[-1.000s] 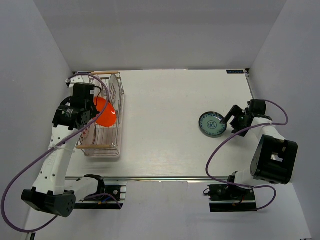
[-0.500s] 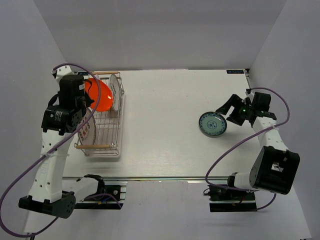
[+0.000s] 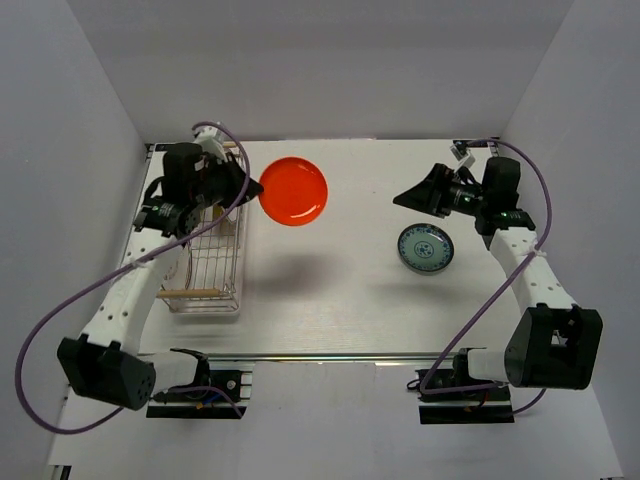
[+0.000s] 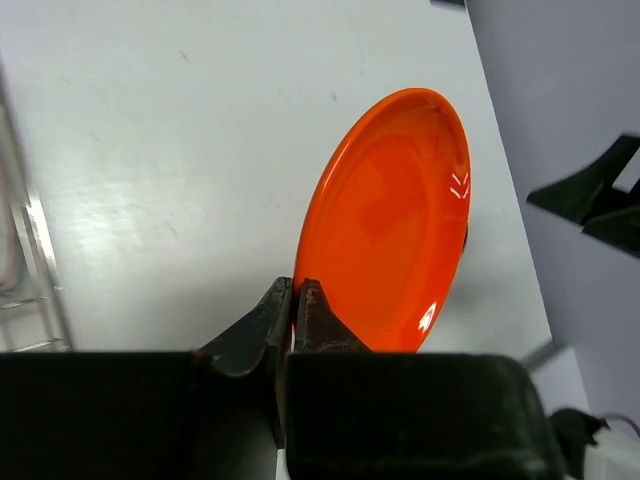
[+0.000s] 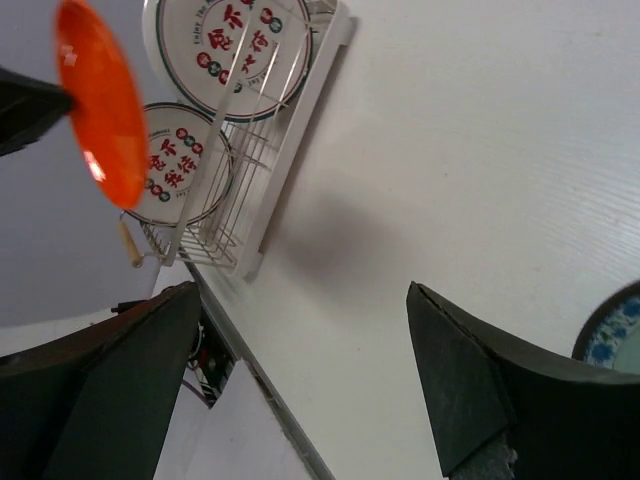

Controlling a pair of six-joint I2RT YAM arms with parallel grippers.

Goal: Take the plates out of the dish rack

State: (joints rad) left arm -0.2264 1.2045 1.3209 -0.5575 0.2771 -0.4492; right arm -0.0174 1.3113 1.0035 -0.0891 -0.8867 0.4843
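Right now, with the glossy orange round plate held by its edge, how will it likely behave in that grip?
The glossy orange round plate looks stiff: it shows no sag though the left end effector pinches only its rim. The bright highlights suggest a smooth, perhaps slippery surface. Held at one edge, it could pivot or slip.

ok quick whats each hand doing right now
Left hand: closed on the rim of the orange-red plate.
Right hand: open, holding nothing.
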